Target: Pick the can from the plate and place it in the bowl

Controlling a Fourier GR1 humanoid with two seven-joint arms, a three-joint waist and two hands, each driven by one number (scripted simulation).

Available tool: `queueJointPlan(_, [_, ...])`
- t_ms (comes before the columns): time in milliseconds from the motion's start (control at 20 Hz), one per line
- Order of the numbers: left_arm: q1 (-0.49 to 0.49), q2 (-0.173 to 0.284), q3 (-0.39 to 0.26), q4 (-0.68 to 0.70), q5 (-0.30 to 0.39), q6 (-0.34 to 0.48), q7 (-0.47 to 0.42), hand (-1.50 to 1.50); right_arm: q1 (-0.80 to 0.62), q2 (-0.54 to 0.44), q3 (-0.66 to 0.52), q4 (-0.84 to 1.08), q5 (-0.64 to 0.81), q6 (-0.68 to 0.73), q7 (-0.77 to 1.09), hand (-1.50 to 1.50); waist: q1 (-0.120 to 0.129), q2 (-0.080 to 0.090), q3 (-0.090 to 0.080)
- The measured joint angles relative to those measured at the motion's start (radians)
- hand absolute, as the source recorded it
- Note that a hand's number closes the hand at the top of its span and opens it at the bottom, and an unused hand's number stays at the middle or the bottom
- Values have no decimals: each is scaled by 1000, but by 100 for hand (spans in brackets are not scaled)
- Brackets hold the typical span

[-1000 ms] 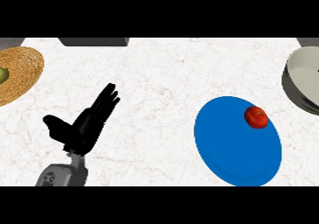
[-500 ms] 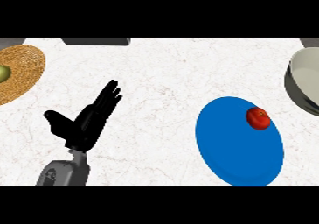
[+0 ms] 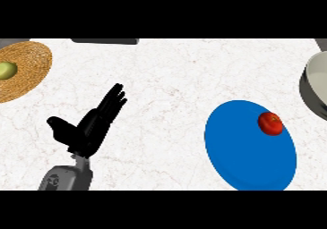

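A blue plate [image 3: 248, 152] lies on the white marble counter at the lower right. On its upper right part sits a small red round object [image 3: 270, 123], shaped like a tomato rather than a can. A grey bowl [image 3: 318, 85] shows partly at the right edge, above the plate. My left hand [image 3: 89, 127] is at the lower left, open with fingers straight and pointing up and to the right, thumb spread; it holds nothing and is far from the plate. My right hand does not show.
A woven straw plate [image 3: 23, 76] with a green fruit [image 3: 4, 70] on it lies at the upper left. A dark flat object [image 3: 105, 41] sits at the counter's far edge.
The whole view has shifted slightly left; the bowl shows less at the right edge. The left hand has barely moved.
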Motion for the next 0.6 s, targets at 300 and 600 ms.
queueJointPlan(300, [-6,15,13,-6,18,-22,14,0,-48,-17,-89,226,-56,-90,-77,-150,4,3,2])
queueJointPlan(600, [-10,5,11,-13,13,-10,20,0,-85,-1,-229,286,-208,-191,-226,-150,-4,0,4])
